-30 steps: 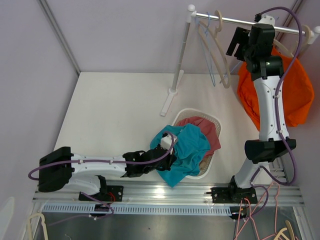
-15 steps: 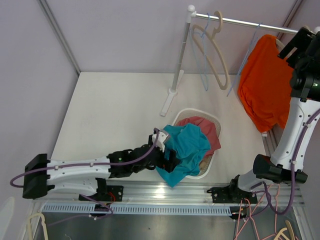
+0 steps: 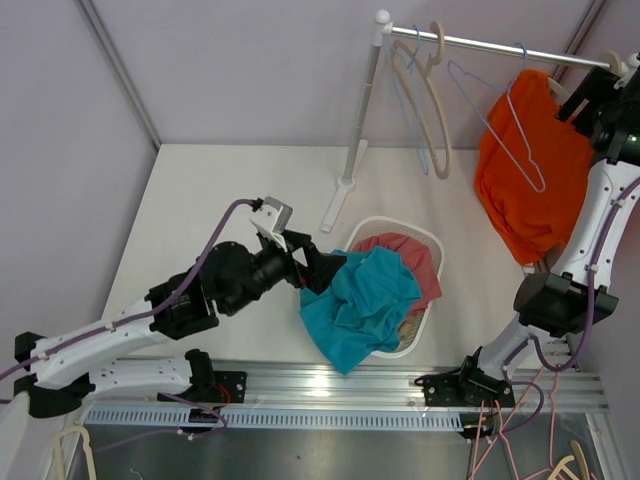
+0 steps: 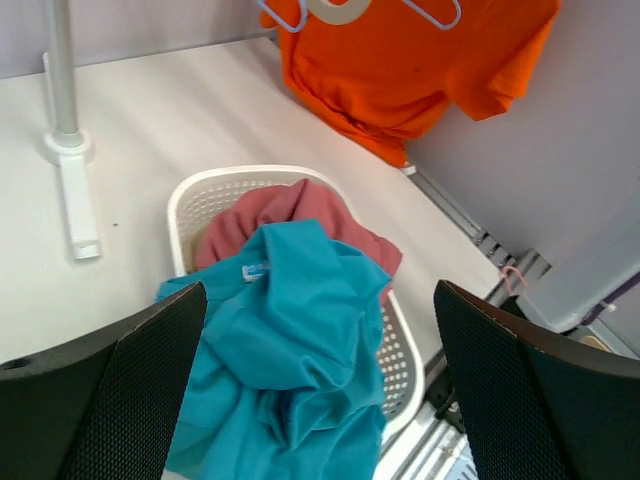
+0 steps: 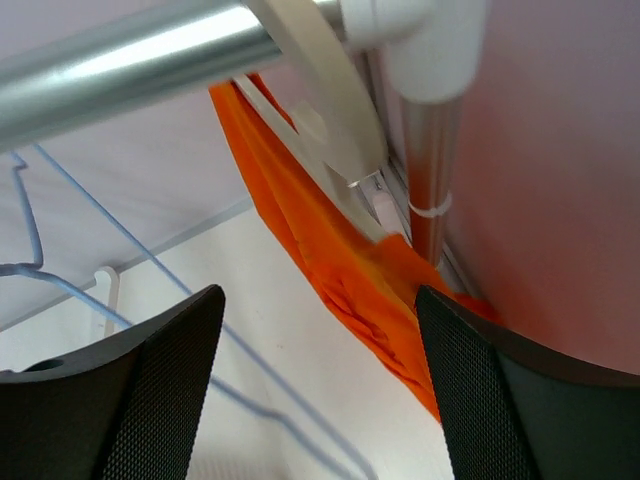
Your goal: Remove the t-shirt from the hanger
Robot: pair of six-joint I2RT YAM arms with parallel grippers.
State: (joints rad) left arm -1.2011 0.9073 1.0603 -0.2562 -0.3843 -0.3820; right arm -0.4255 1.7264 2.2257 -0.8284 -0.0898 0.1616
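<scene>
An orange t-shirt (image 3: 525,185) hangs on a cream hanger (image 5: 325,95) at the right end of the metal rail (image 3: 480,42). My right gripper (image 3: 592,95) is up at that rail end, just right of the shirt's shoulder. Its jaws are open in the right wrist view (image 5: 320,385), with the orange t-shirt (image 5: 345,275) beyond them and nothing gripped. My left gripper (image 3: 318,266) hovers open at the basket's left side. In the left wrist view (image 4: 320,395) its jaws are wide apart above a teal shirt (image 4: 290,340).
A white basket (image 3: 428,242) holds the teal shirt (image 3: 360,300) and a red shirt (image 3: 415,258). An empty cream hanger (image 3: 437,115) and a blue wire hanger (image 3: 512,120) hang on the rail. The rack's post (image 3: 361,125) and foot stand behind the basket.
My left gripper opened, let go of the teal shirt, and lifted back to the left. My right arm swung from in front of the orange t-shirt to the rail's right end. The blue hanger swung.
</scene>
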